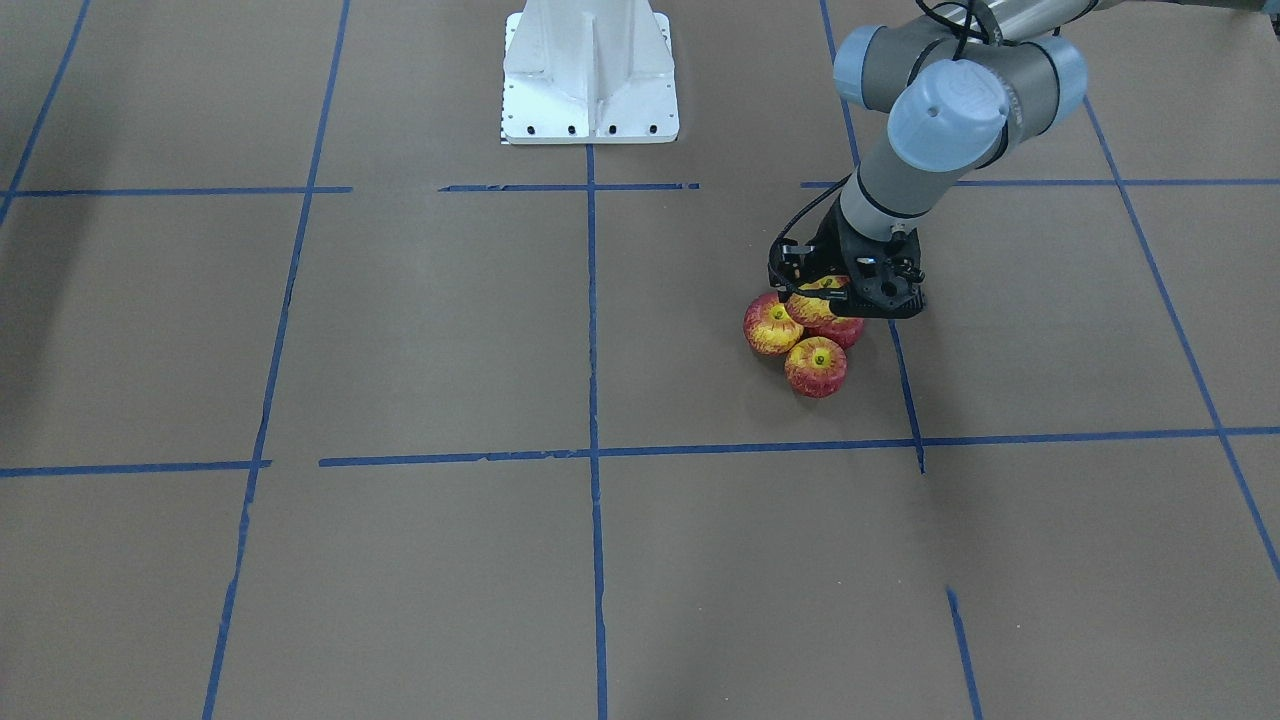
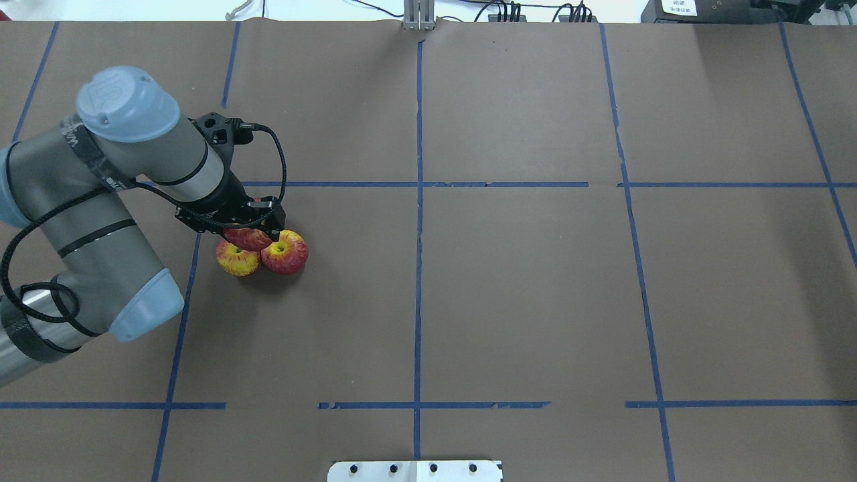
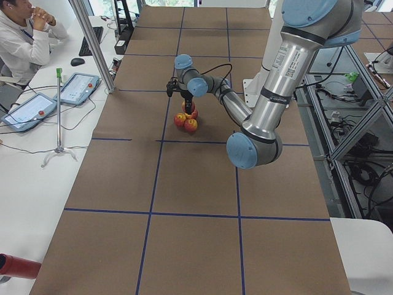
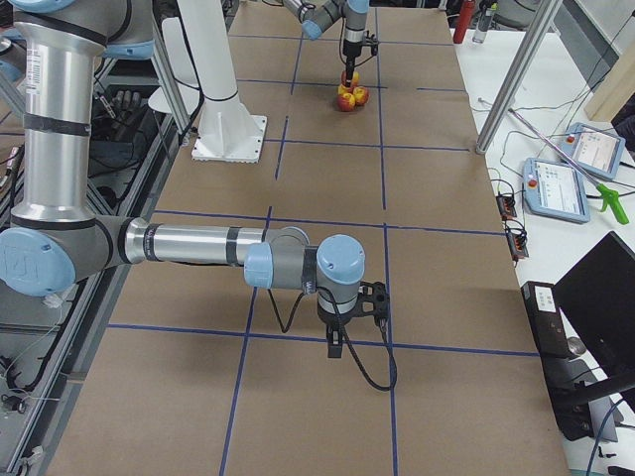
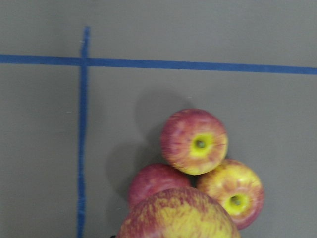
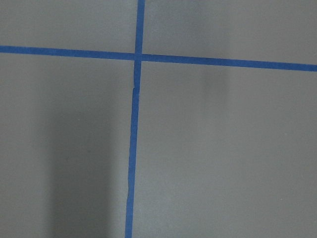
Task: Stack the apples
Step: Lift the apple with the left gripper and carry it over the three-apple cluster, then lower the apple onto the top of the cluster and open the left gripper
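Three red and yellow apples sit bunched together on the brown table: (image 1: 772,325), (image 1: 817,367), and a third mostly hidden behind them (image 1: 850,331). The left wrist view shows all three: (image 5: 194,141), (image 5: 232,191), (image 5: 151,181). My left gripper (image 1: 828,300) (image 2: 249,231) is shut on a fourth apple (image 5: 178,215) (image 1: 815,303), held right over the middle of the three. I cannot tell if it touches them. My right gripper (image 4: 337,342) hangs over bare table far from the apples. I cannot tell whether it is open or shut.
The white robot base (image 1: 590,75) stands at the table's robot side. Blue tape lines (image 1: 592,450) mark a grid on the brown table. A person (image 3: 21,37) sits at a side desk with tablets (image 3: 77,88), beyond a metal post (image 3: 92,46).
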`<state>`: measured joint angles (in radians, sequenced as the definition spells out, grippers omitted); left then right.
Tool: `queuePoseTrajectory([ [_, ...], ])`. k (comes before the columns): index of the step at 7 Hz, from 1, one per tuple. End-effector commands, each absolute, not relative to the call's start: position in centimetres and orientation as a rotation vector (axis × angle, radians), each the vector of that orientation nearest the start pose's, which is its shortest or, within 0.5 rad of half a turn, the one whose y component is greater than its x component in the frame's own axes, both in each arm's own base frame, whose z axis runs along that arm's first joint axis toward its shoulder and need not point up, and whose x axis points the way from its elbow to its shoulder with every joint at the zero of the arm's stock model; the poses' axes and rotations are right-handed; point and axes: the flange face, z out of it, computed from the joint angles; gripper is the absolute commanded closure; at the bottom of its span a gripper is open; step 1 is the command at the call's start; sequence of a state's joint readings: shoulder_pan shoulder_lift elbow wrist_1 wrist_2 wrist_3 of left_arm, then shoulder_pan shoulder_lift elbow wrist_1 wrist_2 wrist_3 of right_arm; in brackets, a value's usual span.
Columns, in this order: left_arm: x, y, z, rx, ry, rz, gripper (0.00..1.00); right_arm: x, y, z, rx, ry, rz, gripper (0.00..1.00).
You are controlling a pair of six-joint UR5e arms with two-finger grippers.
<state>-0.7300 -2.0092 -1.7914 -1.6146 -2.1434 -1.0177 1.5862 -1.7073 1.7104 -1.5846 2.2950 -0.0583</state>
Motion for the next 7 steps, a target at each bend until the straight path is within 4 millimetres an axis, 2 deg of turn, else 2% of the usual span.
queuePoseTrajectory([
  [1, 42.07, -47.49, 31.64, -0.039, 0.854, 0.042, 1.0, 7.4, -43.22, 65.8, 0.016, -0.724, -0.037, 0.0],
  [3, 42.06, -47.5, 32.49, -0.045, 0.843, 0.042, 1.0, 7.4, -43.22, 65.8, 0.016, -0.724, -0.037, 0.0],
  [5, 42.14, -47.56, 32.11, -0.042, 0.848, 0.046, 1.0, 7.4, -43.22, 65.8, 0.016, -0.724, -0.037, 0.0],
  [6, 42.2, -47.61, 31.96, -0.04, 0.851, 0.047, 0.64, 7.4, -43.22, 65.8, 0.016, -0.724, -0.037, 0.0],
  [7, 42.19, -47.6, 32.22, -0.042, 0.847, 0.047, 0.47, 7.4, -43.22, 65.8, 0.016, -0.724, -0.037, 0.0],
])
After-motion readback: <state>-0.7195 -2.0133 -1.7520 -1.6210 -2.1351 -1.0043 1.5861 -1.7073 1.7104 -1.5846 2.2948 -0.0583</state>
